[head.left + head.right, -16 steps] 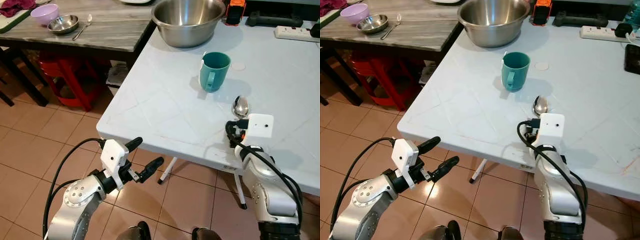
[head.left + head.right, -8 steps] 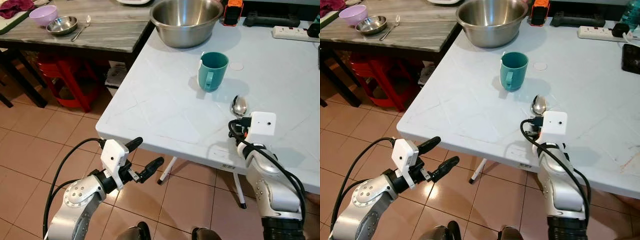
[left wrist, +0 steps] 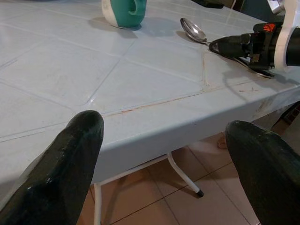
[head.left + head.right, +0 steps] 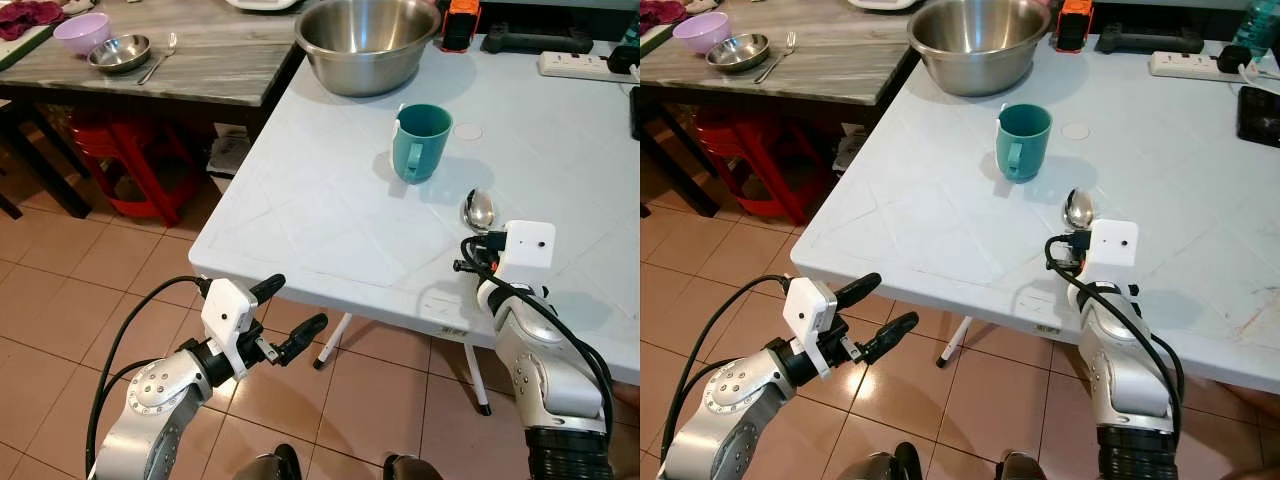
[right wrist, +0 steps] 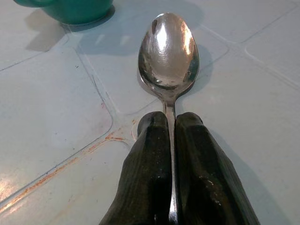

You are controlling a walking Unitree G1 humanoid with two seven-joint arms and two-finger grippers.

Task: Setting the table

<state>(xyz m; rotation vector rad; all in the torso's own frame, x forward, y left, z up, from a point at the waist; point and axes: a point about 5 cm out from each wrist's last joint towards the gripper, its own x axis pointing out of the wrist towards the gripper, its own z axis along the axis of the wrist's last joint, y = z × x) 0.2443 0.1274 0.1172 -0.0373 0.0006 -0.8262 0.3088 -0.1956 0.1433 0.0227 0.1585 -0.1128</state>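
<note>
While the left gripper (image 4: 284,316) is held with fingers spread beside the table (image 4: 330,215) edge, the right gripper (image 5: 170,123) is pinching the spoon (image 5: 168,52) by its handle, bowl lying on the table near the green mug (image 4: 420,141), the steel bowl (image 4: 367,40) standing farther back.

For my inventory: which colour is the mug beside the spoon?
Teal mug, clearest in the left eye view.

white table (image 4: 320,220) | steel bowl (image 4: 368,42) | teal mug (image 4: 421,141) | spoon (image 4: 480,212) | power strip (image 4: 580,65)
</note>
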